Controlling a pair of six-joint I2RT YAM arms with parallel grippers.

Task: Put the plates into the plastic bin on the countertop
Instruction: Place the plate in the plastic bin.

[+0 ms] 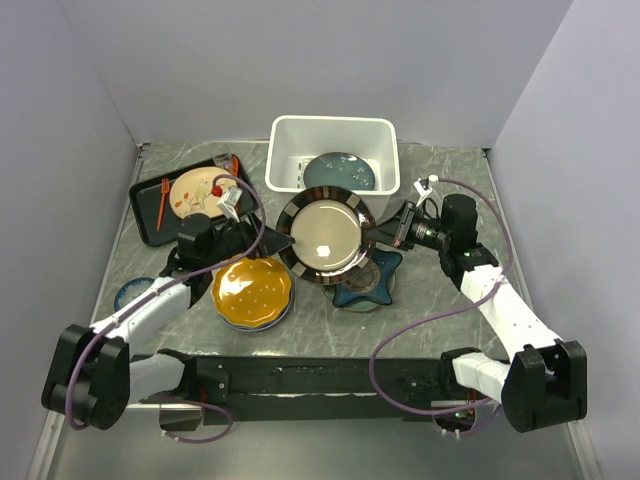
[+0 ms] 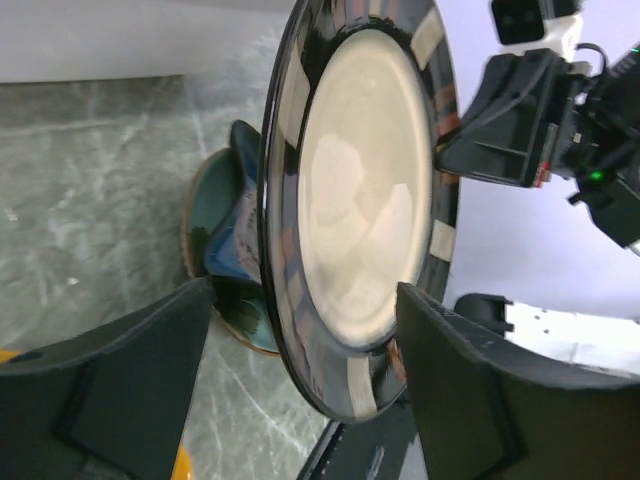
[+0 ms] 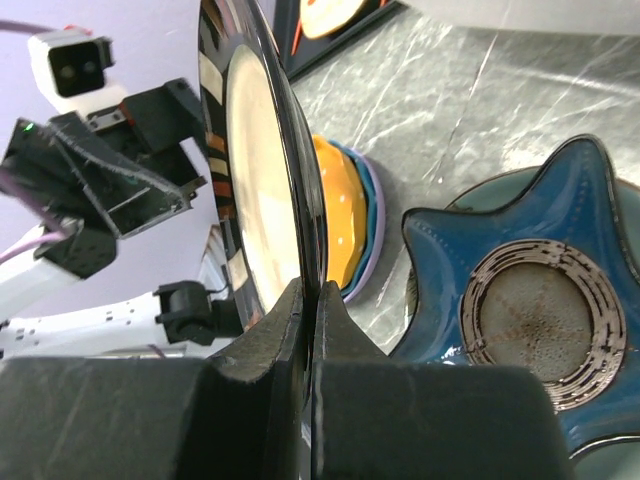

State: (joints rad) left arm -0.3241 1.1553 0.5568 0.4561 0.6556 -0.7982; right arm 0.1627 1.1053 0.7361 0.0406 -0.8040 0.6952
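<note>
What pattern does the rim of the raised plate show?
Glossy black plate rim with pale beige blocks; clearest in the left wrist view.

White-shelled left arm (image 1: 150, 305) and right arm (image 1: 508, 310), black joints and jaws, a looping purple cable (image 1: 372, 362) on each

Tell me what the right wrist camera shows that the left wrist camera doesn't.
Right wrist only: a close view of the right gripper shut on the rim of the dark-rimmed beige plate, the ringed centre of the navy star plate, a corner of the black tray. Left wrist only: that plate's whole beige centre, a close view of the left gripper open, one finger either side. Both: that plate, the star plate, the countertop.
</note>
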